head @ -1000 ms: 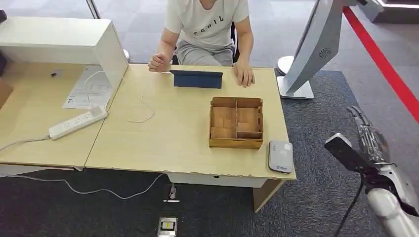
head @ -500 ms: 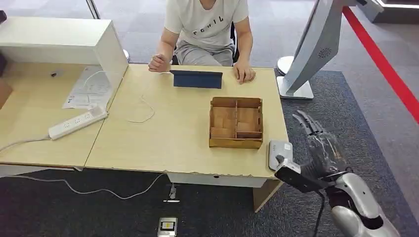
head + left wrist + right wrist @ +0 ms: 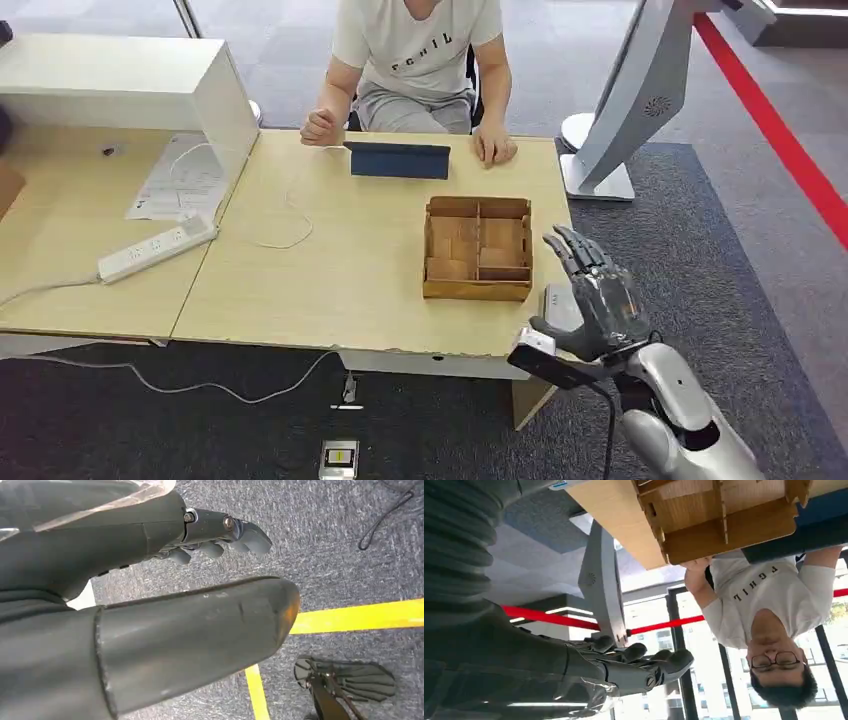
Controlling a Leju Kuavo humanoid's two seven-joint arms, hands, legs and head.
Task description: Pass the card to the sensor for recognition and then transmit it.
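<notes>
Card sensor — grey pad at table's front right corner, just right of wooden divided box | right hand above it — fingers spread, holding nothing | left hand — fingers extended, apart, over carpet | card unseen

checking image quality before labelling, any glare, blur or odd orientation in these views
Head view: even light, sharp; right hand slightly soft at the table corner. Left wrist view: left hand so close it blurs, with glare on a clear plastic cover; carpet is sharper. Right wrist view: upside down, bright windows behind the person, right hand dark against them.
</notes>
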